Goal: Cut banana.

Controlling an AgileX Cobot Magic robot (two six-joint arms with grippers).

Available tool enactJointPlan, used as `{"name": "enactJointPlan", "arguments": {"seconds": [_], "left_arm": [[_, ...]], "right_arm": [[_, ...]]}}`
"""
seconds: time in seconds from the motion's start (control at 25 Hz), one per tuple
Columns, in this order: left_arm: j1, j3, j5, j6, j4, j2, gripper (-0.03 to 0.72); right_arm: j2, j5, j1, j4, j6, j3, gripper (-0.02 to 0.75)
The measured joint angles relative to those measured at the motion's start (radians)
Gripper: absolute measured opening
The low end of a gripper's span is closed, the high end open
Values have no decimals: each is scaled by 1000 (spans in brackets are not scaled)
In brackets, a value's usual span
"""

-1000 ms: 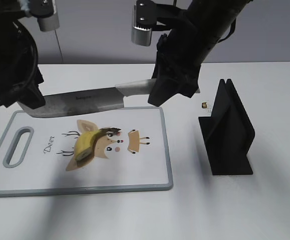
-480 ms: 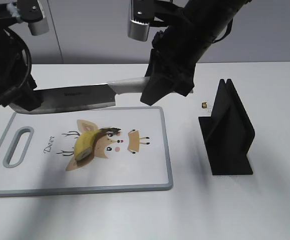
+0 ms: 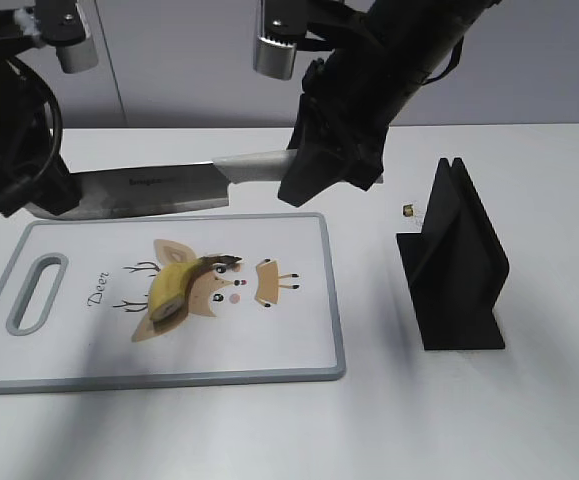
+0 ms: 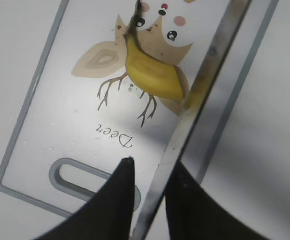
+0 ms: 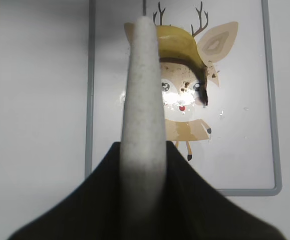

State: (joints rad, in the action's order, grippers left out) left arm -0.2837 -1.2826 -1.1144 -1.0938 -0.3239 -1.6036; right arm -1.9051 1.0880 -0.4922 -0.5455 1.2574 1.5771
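While the right gripper (image 3: pixel 304 180) is clamping its fingers on the pale handle of a knife (image 3: pixel 174 190), the blade is hanging level in the air above the far edge of the cutting board (image 3: pixel 289 345). At the blade's tip, the left gripper (image 3: pixel 54 195) is closing its fingers around the steel. Below, the banana (image 3: pixel 172 287) is lying on the board's deer print (image 3: pixel 224 290), apart from the blade, dark stem pointing toward the right arm's side. Off to the right, a black stand (image 3: pixel 456 265) is sitting on the table (image 3: pixel 489 420).

Jaws clamp pale knife handle (image 5: pixel 145 95) above banana (image 5: pixel 181 46), cutting board (image 5: pixel 235 125)
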Motion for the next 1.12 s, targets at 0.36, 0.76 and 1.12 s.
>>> {"name": "enactJointPlan", "arguments": {"seconds": [0.36,0.76,1.12], "left_arm": [[-14,121,98,-26,-13,-33,41],[-15,163,222,-25,49,-59,34],[-14,166,255,-25,57,-104,33]], "right_arm": [[-24,-1,-3,30,-32,0,162],[-131,-75,-6,32,-41,1,168],[-198,-108,-6,43,-39,4,173]]}}
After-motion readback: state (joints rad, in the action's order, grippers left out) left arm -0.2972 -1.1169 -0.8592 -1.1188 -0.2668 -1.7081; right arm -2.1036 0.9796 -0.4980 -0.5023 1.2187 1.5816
